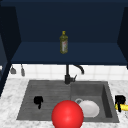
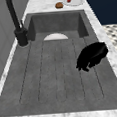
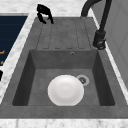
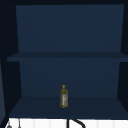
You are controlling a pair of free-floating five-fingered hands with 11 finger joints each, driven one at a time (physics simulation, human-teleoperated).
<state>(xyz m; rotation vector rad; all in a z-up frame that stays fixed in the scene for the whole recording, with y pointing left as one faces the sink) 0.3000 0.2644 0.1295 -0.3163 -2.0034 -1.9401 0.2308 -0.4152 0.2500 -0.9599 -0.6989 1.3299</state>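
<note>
Plate [image 1: 89, 108] in basin, bottle [image 1: 64, 43] on shelf above.

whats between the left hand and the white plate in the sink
In the front view, a red ball sits between the left hand and the white plate, overlapping the plate's left edge.

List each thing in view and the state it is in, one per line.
left hand: fingers curled, holding nothing, over the draining board
right hand: shut on a yellow object
white plate: lying flat in the basin
bottle: upright on the cabinet shelf
cabinet: open
</note>
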